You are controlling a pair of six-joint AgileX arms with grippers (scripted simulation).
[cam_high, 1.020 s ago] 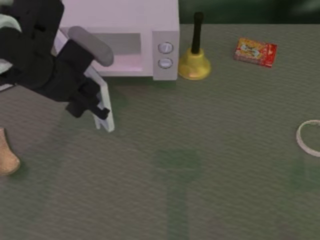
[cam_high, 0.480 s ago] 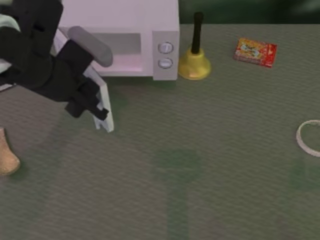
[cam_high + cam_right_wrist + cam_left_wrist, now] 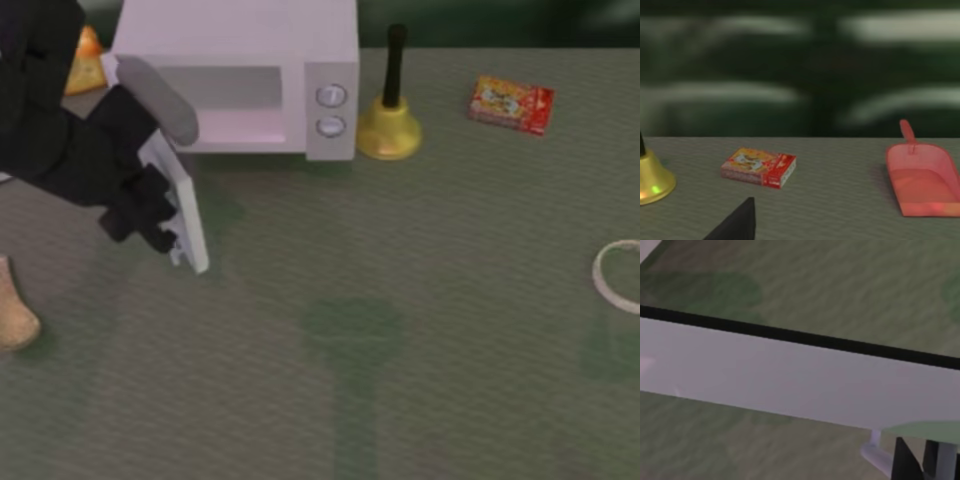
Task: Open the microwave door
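1. The microwave (image 3: 240, 75) is a big white box at the upper left of the top view. It has two round grey knobs on its right side panel.
2. The microwave door (image 3: 185, 205) is swung out from the left side of the box. It sticks out toward the middle left of the top view, and the inside of the box shows.
3. The left gripper (image 3: 165, 225) is black and sits at the free edge of the door, by the thin white handle (image 3: 877, 457). It seems to be holding the handle, but I cannot tell for sure how its fingers stand.
4. In the left wrist view, the door fills the middle as a long white band with a black line along one edge.
5. A gold bell (image 3: 388, 125) with a black handle stands just to the right of the microwave.
6. A red box (image 3: 511, 104) lies in the upper right of the top view.
7. A white ring (image 3: 615, 277) lies at the right edge.
8. A red dustpan (image 3: 922, 180) shows in the right wrist view.
9. The right gripper (image 3: 735, 225) shows only as one dark tip in its own wrist view, so I cannot tell if it is open.
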